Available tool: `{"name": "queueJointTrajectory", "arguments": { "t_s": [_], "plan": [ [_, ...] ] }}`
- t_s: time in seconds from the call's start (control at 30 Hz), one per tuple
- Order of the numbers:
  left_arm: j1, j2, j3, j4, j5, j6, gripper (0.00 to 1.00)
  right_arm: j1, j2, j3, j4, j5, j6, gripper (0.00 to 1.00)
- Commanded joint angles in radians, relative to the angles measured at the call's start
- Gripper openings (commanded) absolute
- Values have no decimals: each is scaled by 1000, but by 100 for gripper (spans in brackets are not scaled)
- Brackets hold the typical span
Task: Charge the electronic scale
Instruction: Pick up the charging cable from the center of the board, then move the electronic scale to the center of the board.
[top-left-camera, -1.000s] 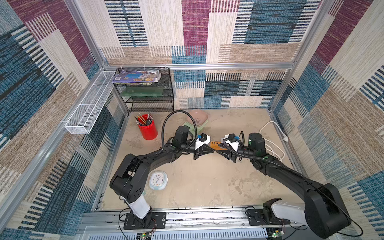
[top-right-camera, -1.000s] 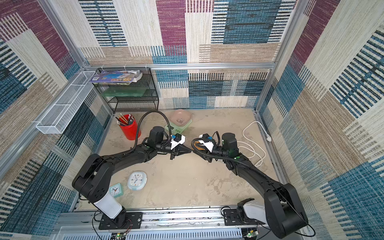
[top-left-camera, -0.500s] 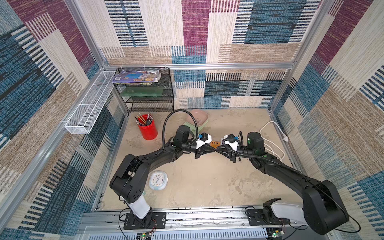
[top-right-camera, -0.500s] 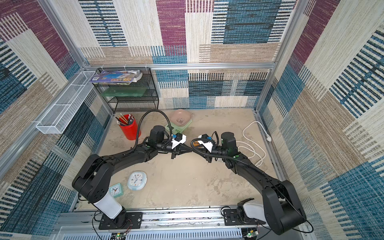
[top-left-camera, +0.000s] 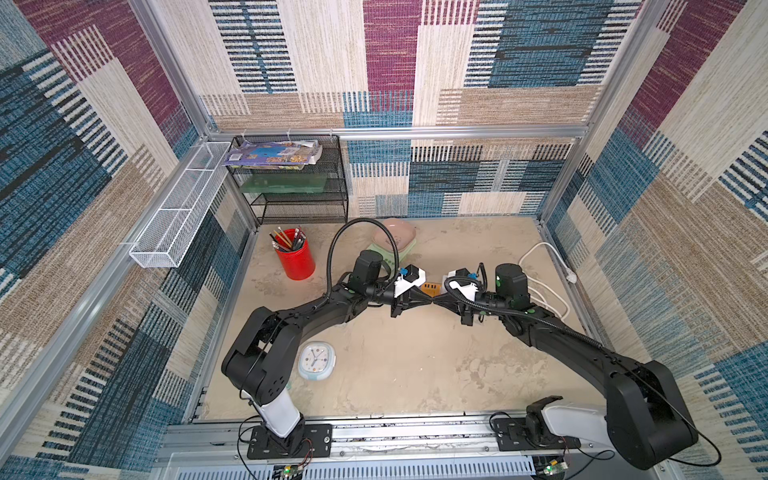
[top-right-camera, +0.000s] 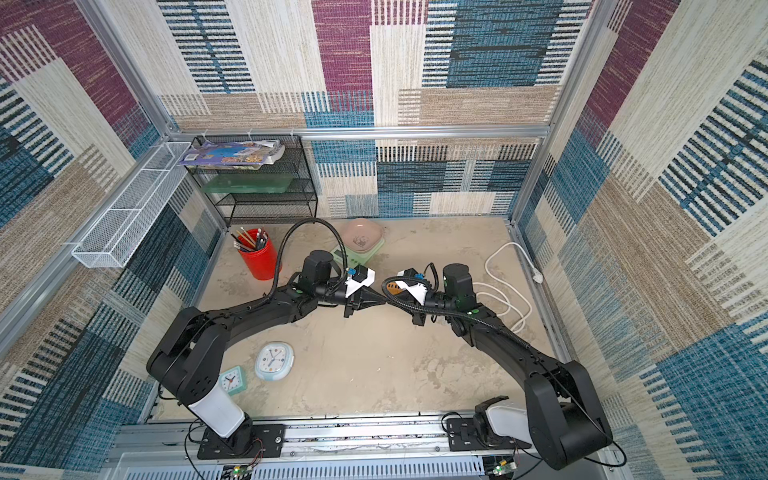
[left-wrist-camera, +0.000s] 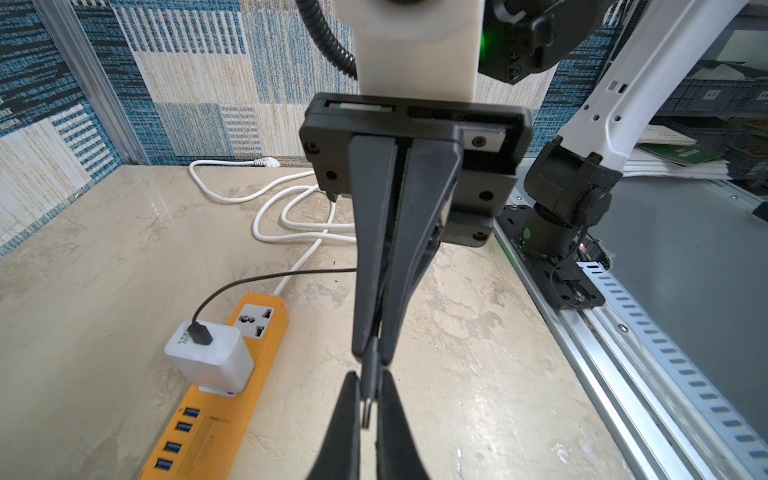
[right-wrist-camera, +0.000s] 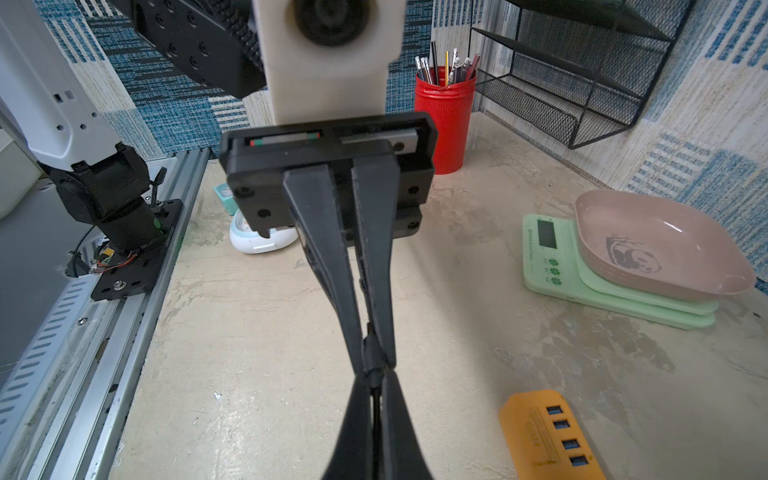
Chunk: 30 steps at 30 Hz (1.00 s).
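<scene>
**Mia:** What is around the edges of the tan stone bench (top-left-camera: 395, 374)?

**Tom:** Patchwork cloth walls stand on three sides. A silver metal rail (top-left-camera: 415, 432) runs along the front. On the left wall hangs a white wire basket (top-left-camera: 178, 216). Next comes a black mesh shelf (top-left-camera: 291, 195) in the back corner, with a red cup of pencils (top-left-camera: 296, 259) in front of it.

**Mia:** Where is there room to move?

**Tom:** The front middle, between the two black arms, is a wide bare patch. A round pale-blue clock (top-left-camera: 316, 360) and a small teal square clock (top-right-camera: 232, 380) lie by the left arm's base.

**Mia:** And the scale?

**Tom:** The small mint-green electronic scale (right-wrist-camera: 552, 257) with its pink panda tray (right-wrist-camera: 656, 245) sits near the back wall. It is just right of the shelf and apart from both grippers.

**Mia:** What about the jaws?

**Tom:** The left gripper (left-wrist-camera: 369, 376) and the right gripper (right-wrist-camera: 375, 376) meet tip to tip, near a long orange power strip (left-wrist-camera: 216, 415). The right jaws are pressed tight on the small plug (left-wrist-camera: 368, 405) of a thin black cable (left-wrist-camera: 200, 333). The left jaws sit almost together around the plug's metal tip. I cannot tell whether they squeeze it. The cable's other end sits in a white charger block (left-wrist-camera: 210, 357) on the strip. Loops of white cord (top-left-camera: 540, 266) lie by the right wall.
</scene>
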Motion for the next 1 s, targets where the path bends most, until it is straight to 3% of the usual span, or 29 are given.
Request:
{"name": "queueJointTrajectory", "arguments": {
  "t_s": [0.0, 0.1, 0.2, 0.3, 0.4, 0.5, 0.67, 0.87, 0.97],
  "plan": [
    [-7, 4, 11, -12, -10, 19, 27, -10, 14, 21, 18, -38, 13, 0],
    [-2, -6, 9, -4, -109, -13, 44, -33, 32, 32, 4, -22, 34, 0],
    [32, -14, 23, -7, -188, -69, 50, -62, 49, 35, 23, 8, 79, 0],
    [89, -15, 44, 29, -298, -191, 52, -77, 68, 35, 52, 42, 134, 0],
    [126, 3, 121, -35, -495, -291, 50, -79, 96, 52, 54, 80, 179, 0],
    [150, 53, 251, -165, -650, -356, 48, -79, 140, 86, 38, 90, 223, 0],
    [192, 224, 584, -501, -895, -449, 48, -74, 201, 126, 22, 91, 269, 0],
    [222, 503, 1014, -837, -1004, -448, 51, -55, 233, 149, 9, 115, 278, 0],
    [230, 615, 1163, -934, -1031, -442, 56, -51, 242, 153, 8, 115, 279, 0]
  ]
}}
